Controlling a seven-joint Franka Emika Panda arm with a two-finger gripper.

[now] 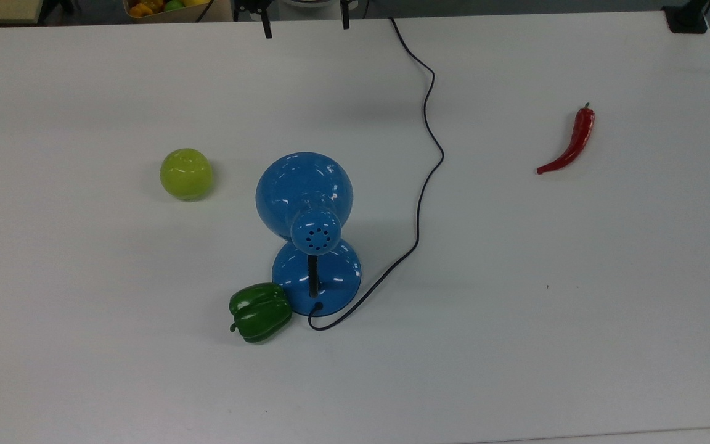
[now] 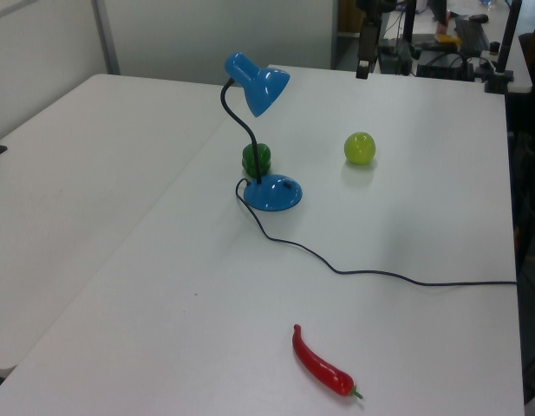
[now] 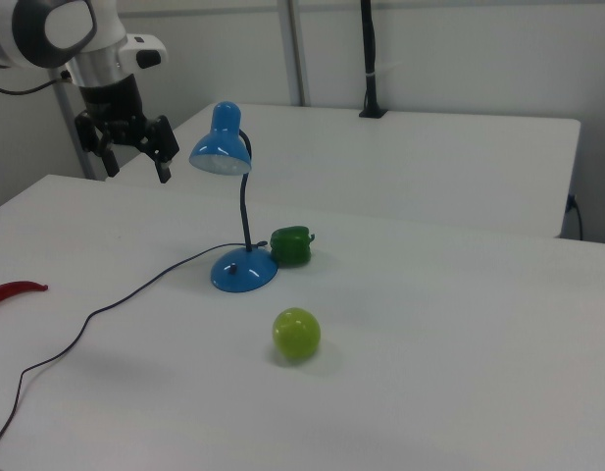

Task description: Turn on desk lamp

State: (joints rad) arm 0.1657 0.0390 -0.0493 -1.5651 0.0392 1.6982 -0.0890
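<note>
The desk lamp stands mid-table, with its glossy blue dome shade and vent holes over a round blue base, joined by a long, curved black neck. Its thin dark cord loops from the base and snakes to the table's far edge. The right view shows the shade and base, as does the left view with shade and base. My gripper is open with nothing in it at the top view's upper edge, well away from the lamp. In the right view the gripper hangs level with the shade, to its left.
A green bell pepper touches the lamp base. A yellow-green round fruit lies to the top view's left of the shade. A red chili lies far to the top view's right. A black clamp sits at the table's corner.
</note>
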